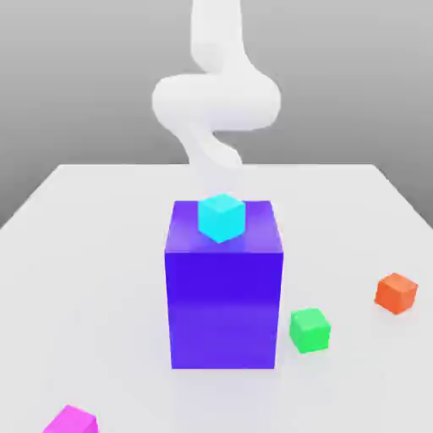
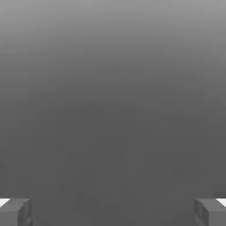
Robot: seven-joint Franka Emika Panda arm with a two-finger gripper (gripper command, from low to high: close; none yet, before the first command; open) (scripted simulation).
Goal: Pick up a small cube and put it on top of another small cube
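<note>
The small magenta-pink cube (image 1: 72, 420) lies on the white table at the near edge, on the exterior view's left. The small green cube (image 1: 309, 329) rests on the table just right of the big block's base. My white arm (image 1: 216, 101) rises behind the block, far from both cubes. In the hand view my gripper (image 2: 113, 212) is open: its two grey fingertips (image 2: 15, 212) stand wide apart with nothing between them, against a plain grey background.
A tall blue-violet block (image 1: 223, 296) stands mid-table with a cyan cube (image 1: 221, 217) on its top. An orange cube (image 1: 397, 293) sits toward the exterior view's right. The white table (image 1: 101, 254) stretches wide around them.
</note>
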